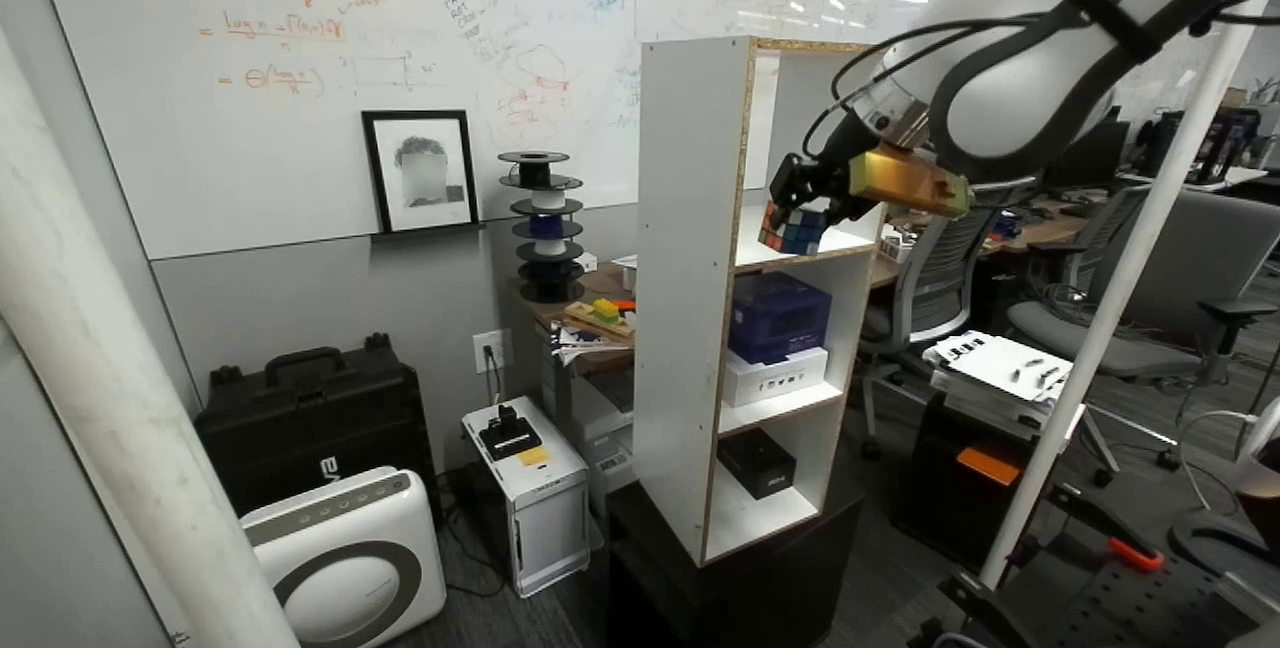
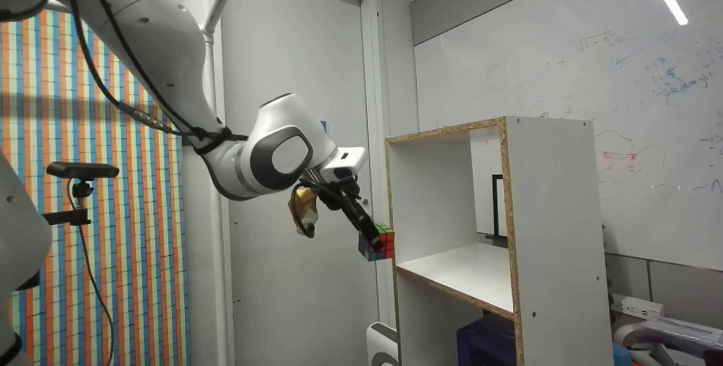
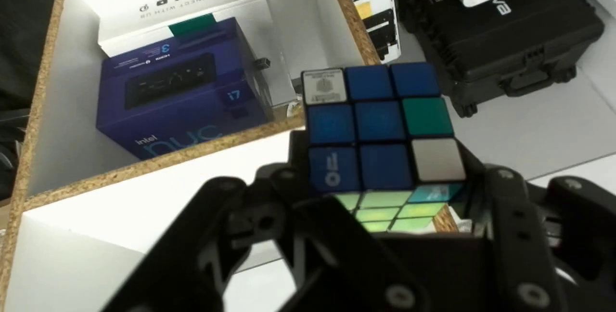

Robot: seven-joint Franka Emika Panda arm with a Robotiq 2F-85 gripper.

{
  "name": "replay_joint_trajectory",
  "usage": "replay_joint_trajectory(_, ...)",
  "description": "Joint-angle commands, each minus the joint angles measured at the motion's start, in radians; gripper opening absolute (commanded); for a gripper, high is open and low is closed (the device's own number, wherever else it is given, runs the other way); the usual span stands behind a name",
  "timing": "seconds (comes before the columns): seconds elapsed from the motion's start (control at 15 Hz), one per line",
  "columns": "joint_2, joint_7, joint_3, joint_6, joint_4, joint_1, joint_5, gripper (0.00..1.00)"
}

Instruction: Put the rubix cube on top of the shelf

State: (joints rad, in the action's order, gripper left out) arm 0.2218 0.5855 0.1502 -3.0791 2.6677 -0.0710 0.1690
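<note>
Hand [image 3: 385, 160] grips rubix cube [image 1: 795, 231] outside front edge of shelf [image 1: 690, 278].

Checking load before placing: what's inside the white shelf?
In the shelf, the middle compartment holds a dark blue box atop a white box; the bottom compartment holds a black box. The space directly behind the boxes is mostly covered.

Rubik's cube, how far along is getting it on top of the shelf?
Done: the pickup; in the wrist view the jaws hold the cube. In hand, apparently: delivery; it hangs outside the shelf, lower than its top, in an exterior view. Left: setting it on top and releasing, since only the jaws seem to support it.
</note>
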Motion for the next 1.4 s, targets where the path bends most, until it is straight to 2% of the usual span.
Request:
replay_joint_trajectory(0.0,0.185,-0.047,-0.065,0.138,-0.027,0.077,-0.128,0.38)
replay_joint_trajectory(0.07,0.222,-0.045,-0.066,0.182,-0.050,0.071,-0.141,0.38)
replay_joint_trajectory(0.13,0.254,-0.074,-0.038,0.231,-0.082,0.040,-0.190,0.38)
replay_joint_trajectory(0.33,0.332,-0.060,-0.040,0.430,-0.204,0.018,-0.233,0.38)
replay_joint_trajectory(0.47,0.366,-0.045,-0.037,0.570,-0.303,-0.001,-0.238,0.38)
replay_joint_trajectory(0.67,0.360,-0.026,-0.034,0.685,-0.474,-0.040,-0.222,0.38)
replay_joint_trajectory(1.07,0.133,0.089,-0.015,0.609,-0.734,-0.127,-0.187,0.38)
replay_joint_trajectory(1.33,-0.063,0.169,-0.011,0.599,-0.861,-0.128,-0.096,0.38)
